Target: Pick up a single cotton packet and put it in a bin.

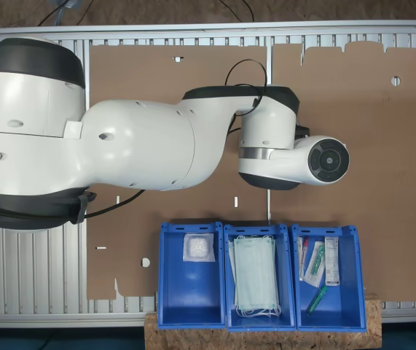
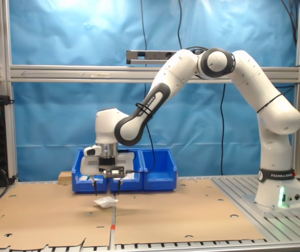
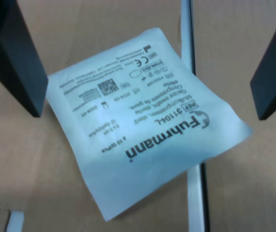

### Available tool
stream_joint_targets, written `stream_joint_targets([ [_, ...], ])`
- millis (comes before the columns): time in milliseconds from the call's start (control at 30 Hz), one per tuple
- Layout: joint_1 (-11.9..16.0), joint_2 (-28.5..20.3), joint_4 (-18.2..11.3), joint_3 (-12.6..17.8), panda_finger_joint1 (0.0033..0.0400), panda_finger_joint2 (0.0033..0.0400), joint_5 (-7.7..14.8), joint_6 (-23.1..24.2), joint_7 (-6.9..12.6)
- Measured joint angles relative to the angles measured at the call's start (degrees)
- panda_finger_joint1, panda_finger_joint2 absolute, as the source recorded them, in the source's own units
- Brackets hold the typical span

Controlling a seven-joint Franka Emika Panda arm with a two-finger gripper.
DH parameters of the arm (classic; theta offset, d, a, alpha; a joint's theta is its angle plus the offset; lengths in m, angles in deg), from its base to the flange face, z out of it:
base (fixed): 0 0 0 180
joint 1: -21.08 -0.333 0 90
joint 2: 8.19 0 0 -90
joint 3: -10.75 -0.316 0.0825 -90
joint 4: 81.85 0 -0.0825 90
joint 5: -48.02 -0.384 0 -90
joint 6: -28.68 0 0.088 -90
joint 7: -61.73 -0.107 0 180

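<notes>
The jaws are wide open above the cotton packet (image 3: 142,123), one finger (image 3: 12,58) on each side, ready to close. The packet lies flat on the bench (image 2: 192,210), near the blue bins (image 2: 157,168), at the second exterior view's left.

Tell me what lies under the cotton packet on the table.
The cotton packet rests on brown cardboard, straddling a seam between sheets. The part of the seam beneath the packet is covered.
</notes>
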Motion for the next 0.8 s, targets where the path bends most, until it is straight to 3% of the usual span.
stream_joint_targets([
  [800, -0.1, 2.8, -1.2, 1.7, 0.04, 0.04, 0.0, 5.4, 0.0],
])
